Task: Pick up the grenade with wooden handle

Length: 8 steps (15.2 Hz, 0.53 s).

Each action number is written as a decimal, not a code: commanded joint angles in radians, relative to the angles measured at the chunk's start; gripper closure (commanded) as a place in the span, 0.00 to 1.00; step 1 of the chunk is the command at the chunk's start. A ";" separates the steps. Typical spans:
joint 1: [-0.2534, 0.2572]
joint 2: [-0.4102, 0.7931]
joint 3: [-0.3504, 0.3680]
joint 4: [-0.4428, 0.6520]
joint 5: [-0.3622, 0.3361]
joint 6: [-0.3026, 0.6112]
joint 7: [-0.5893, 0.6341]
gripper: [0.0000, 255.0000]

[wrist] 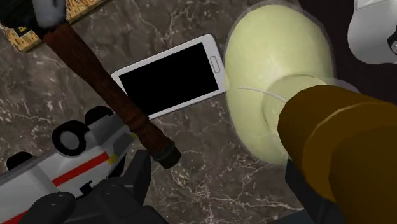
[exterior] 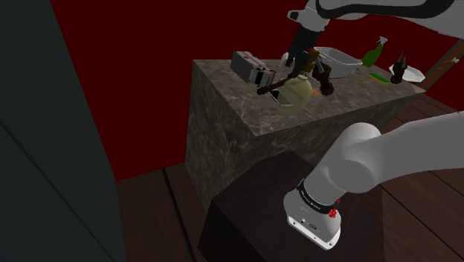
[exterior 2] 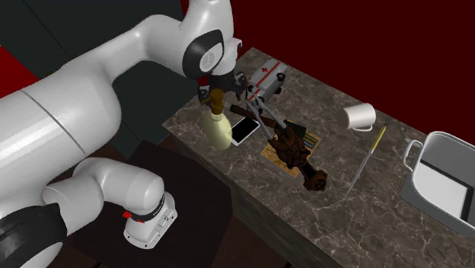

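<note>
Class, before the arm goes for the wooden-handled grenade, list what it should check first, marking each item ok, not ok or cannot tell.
1. Fingers apart: ok.
2. Brown wooden-handled grenade in the wrist view: ok.
3. Handle centred between the fingers: not ok; only its dark end cap reaches the gap, beside one finger.
4. Room beside the pale yellow bottle with brown cap: not ok; the cap crowds the other finger.
5. Handle free of the flat white smartphone: cannot tell.

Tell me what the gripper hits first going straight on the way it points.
Likely the grenade's wooden handle: its dark end lies just ahead of the open gripper, beside one jaw. The bottle crowds the other. Depth is unclear.
</note>
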 commanded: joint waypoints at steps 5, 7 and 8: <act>-0.040 0.214 -0.084 0.045 -0.118 0.136 -0.431 0.00; -0.045 0.295 -0.104 0.078 -0.109 0.193 -0.565 0.00; -0.033 0.334 -0.125 0.096 -0.106 0.220 -0.628 0.00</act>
